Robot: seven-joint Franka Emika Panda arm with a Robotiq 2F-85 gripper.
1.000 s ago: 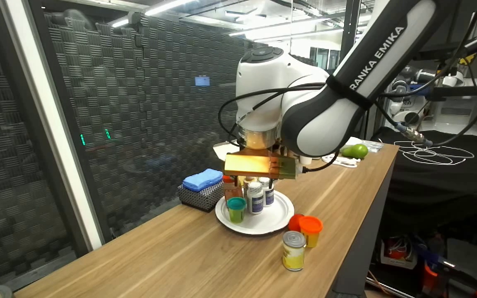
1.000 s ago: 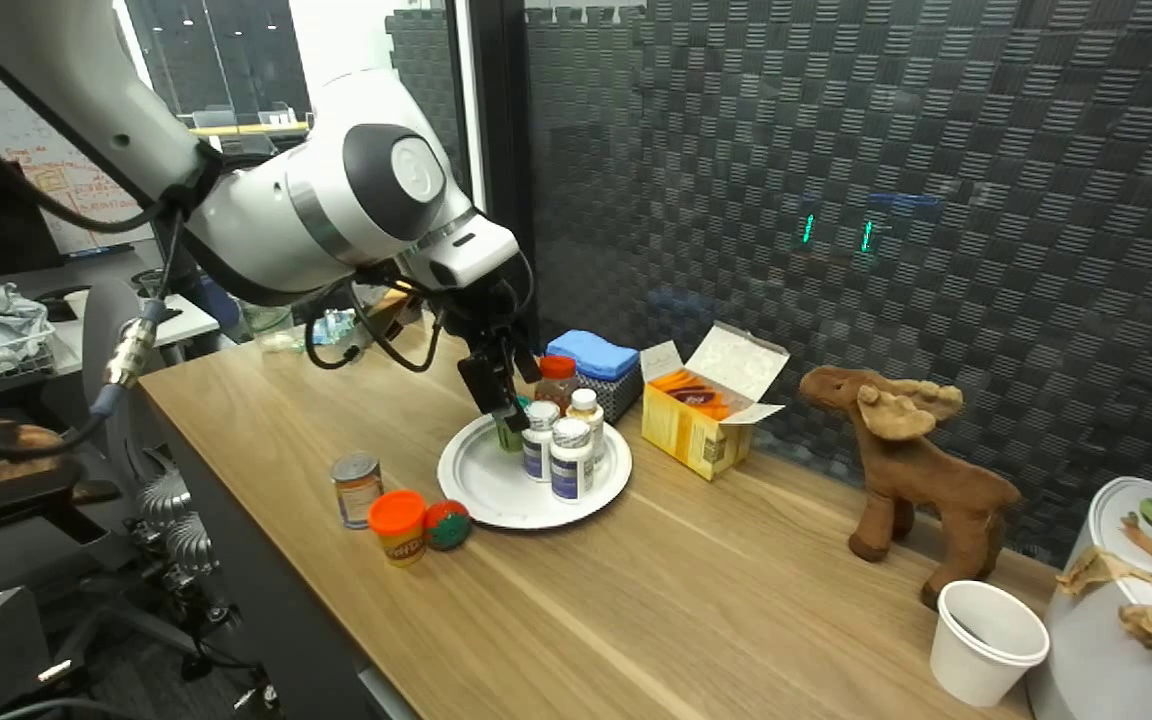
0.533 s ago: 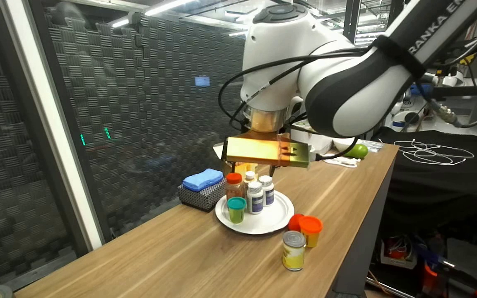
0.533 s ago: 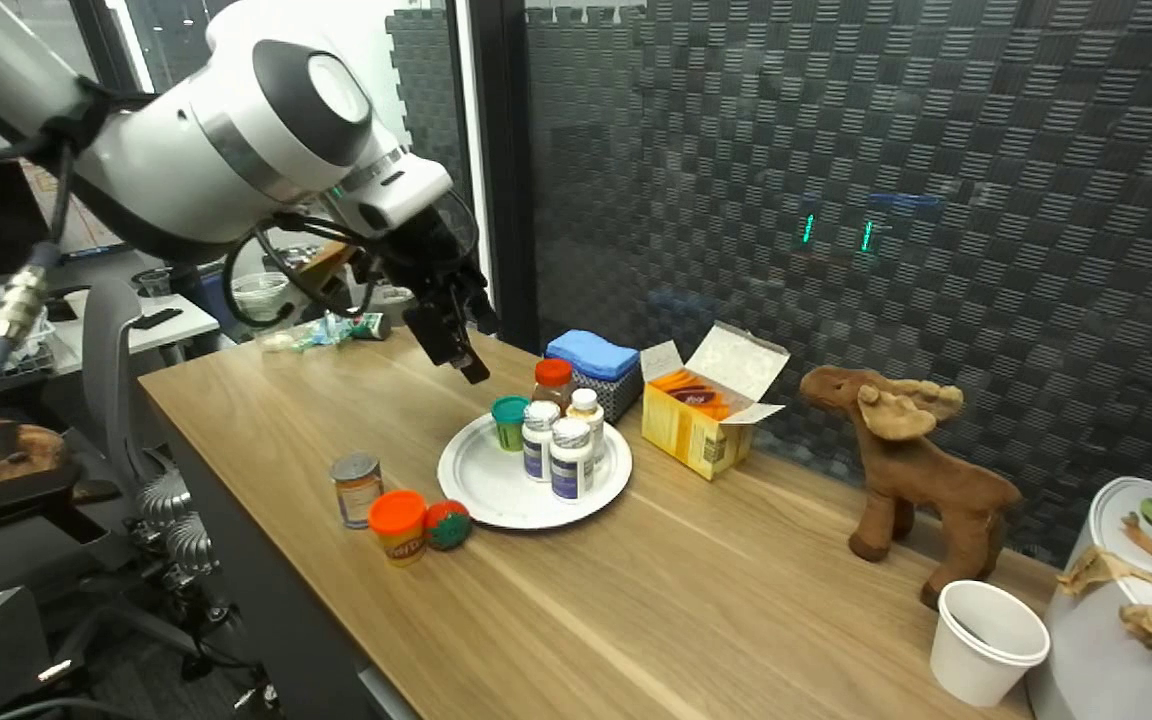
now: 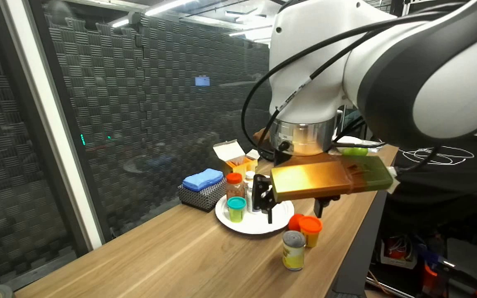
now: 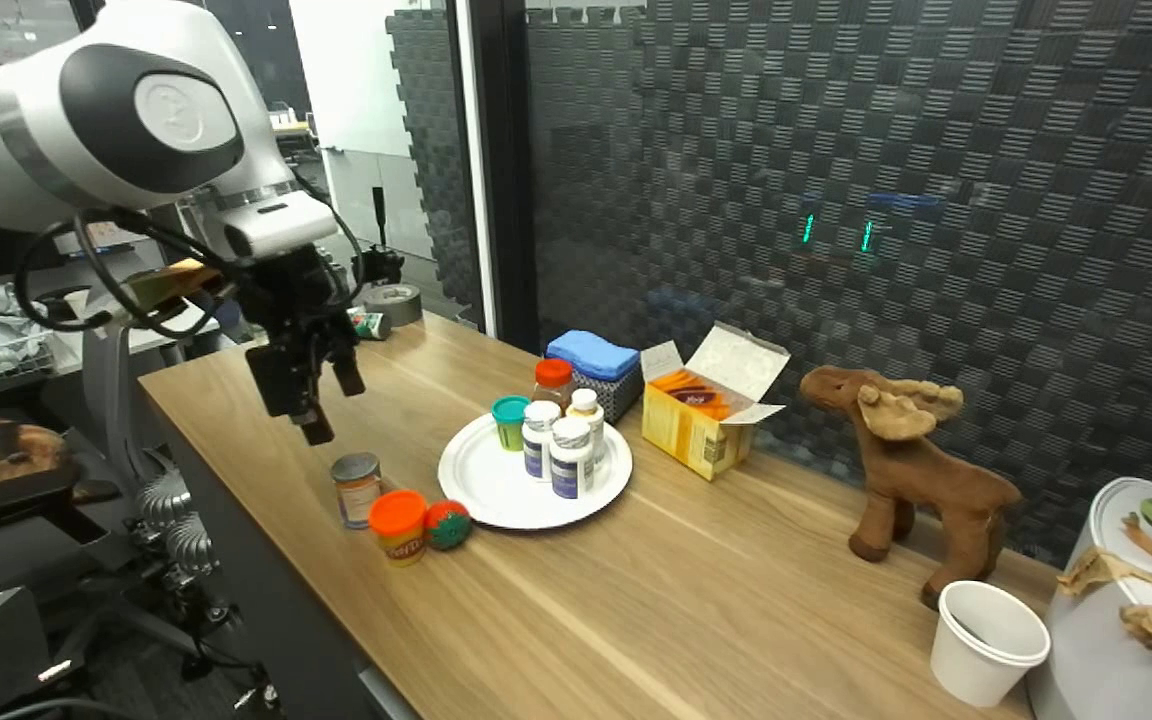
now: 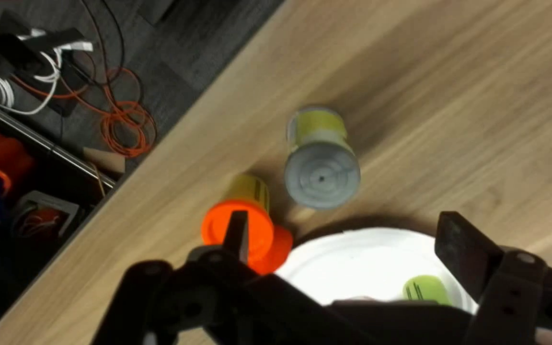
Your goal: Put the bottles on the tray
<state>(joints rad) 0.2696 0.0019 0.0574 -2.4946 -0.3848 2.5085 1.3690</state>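
Red ball [image 6: 448, 524] between tub [image 6: 399, 530] and tray [image 6: 494, 492]

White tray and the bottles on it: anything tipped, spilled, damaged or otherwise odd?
Nothing stands out. On the tray, the teal-capped jar, the red-capped bottle and three white-capped bottles all stand upright, and no spill shows. Fine damage would be too small to tell.

Ceiling lights [image 5: 169, 7]: we see bright strips
Tray [image 7: 348, 268], wrist view: we find it overexposed
Can [image 7: 322, 175]: we notice soft shadow
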